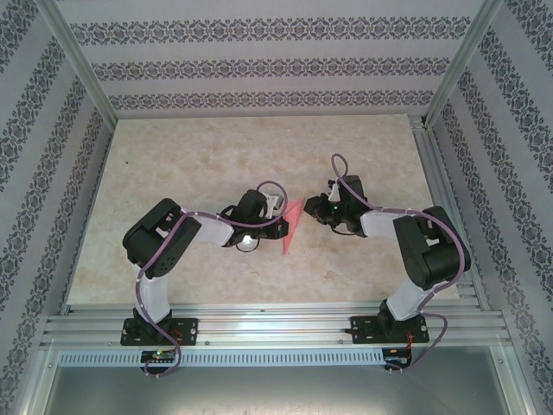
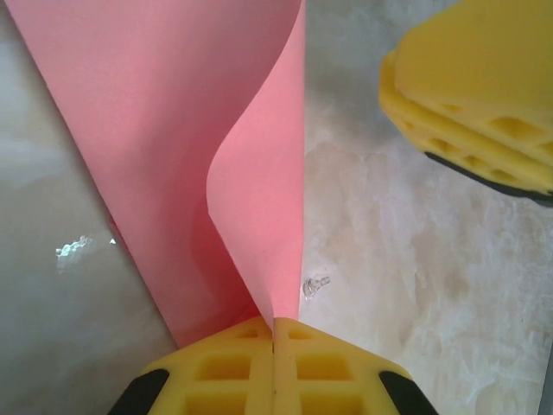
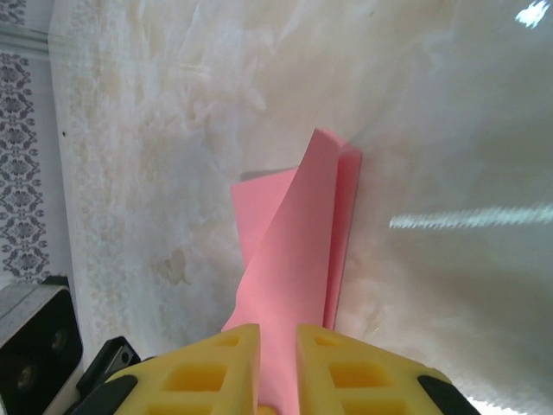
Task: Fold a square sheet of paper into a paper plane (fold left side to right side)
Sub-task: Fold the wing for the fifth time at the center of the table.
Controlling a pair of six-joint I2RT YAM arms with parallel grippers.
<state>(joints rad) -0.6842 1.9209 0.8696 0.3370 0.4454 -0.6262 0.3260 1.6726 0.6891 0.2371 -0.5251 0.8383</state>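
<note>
The thin pink-red folded paper sheet is lying mid-table on the pale marbled tabletop, between both arms. The left gripper is pinching one end with yellow fingers pressed together. The right gripper is close to the paper, its fingers slightly apart and holding nothing.

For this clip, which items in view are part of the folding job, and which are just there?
Part of the job:
- pink paper
- left gripper, shut on it
- right gripper, slightly open near it

Just there:
- marble-look tabletop
- patterned walls
</note>
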